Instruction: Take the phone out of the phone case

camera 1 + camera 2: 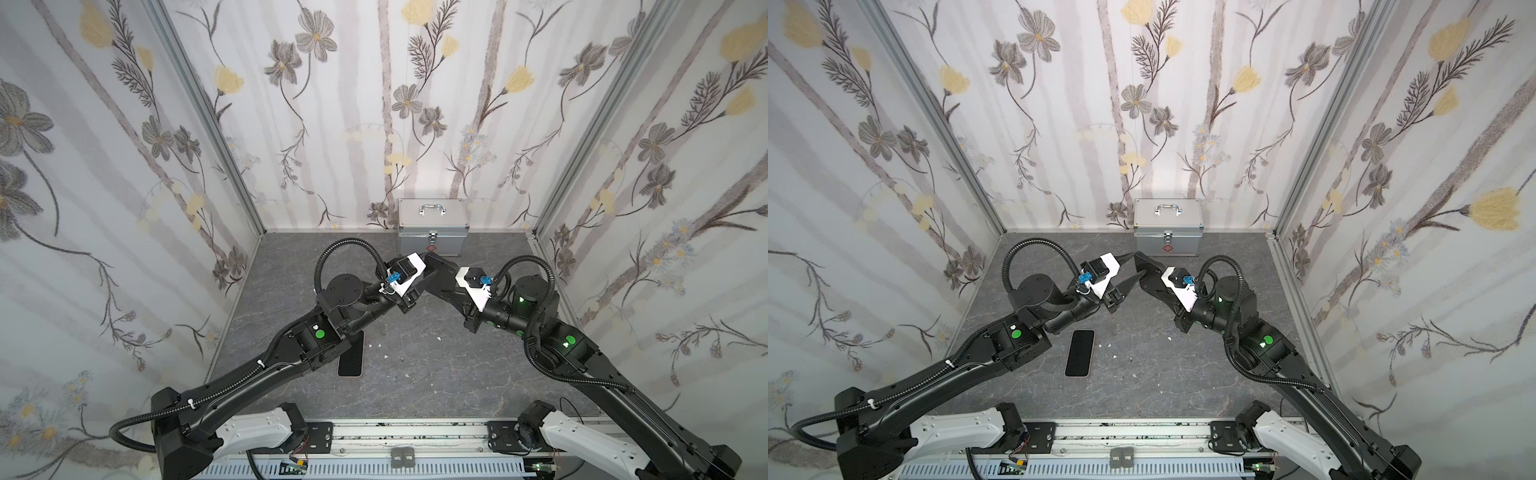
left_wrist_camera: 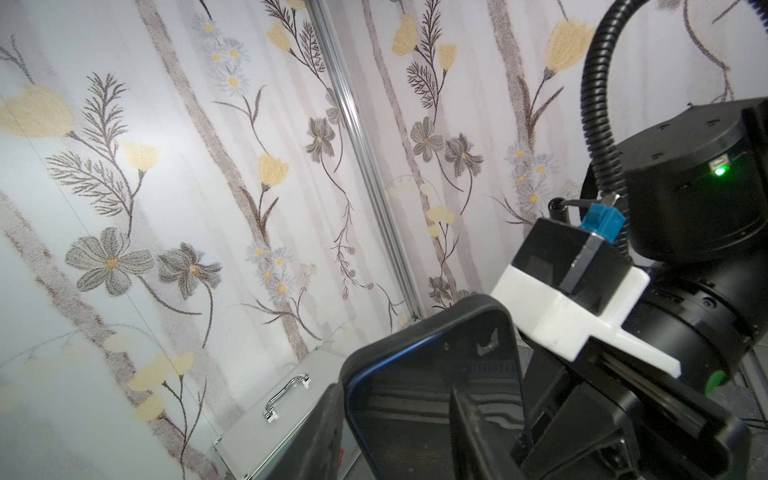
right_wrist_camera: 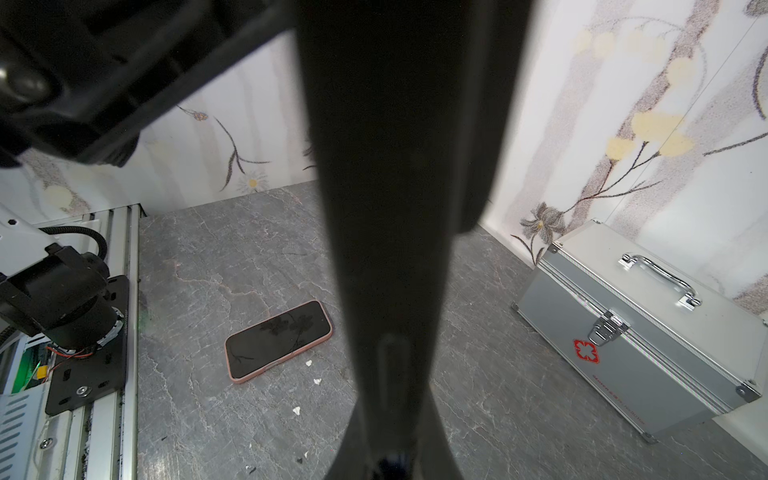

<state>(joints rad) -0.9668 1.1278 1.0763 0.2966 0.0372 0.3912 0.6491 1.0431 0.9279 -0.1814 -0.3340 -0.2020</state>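
One phone [image 1: 1079, 353], one phone case [image 2: 399, 374], one silver box [image 1: 1168, 226], roughly five white scraps [image 1: 1115, 356]

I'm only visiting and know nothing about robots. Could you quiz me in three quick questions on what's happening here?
1. True or false: the phone lies screen-up on the table, outside the case.
2. What does the right gripper hold? A) phone B) case C) nothing
3. Fill in: the left gripper, beside the case, is ____ (open or shut).

Key: 1 true; 2 B; 3 open.
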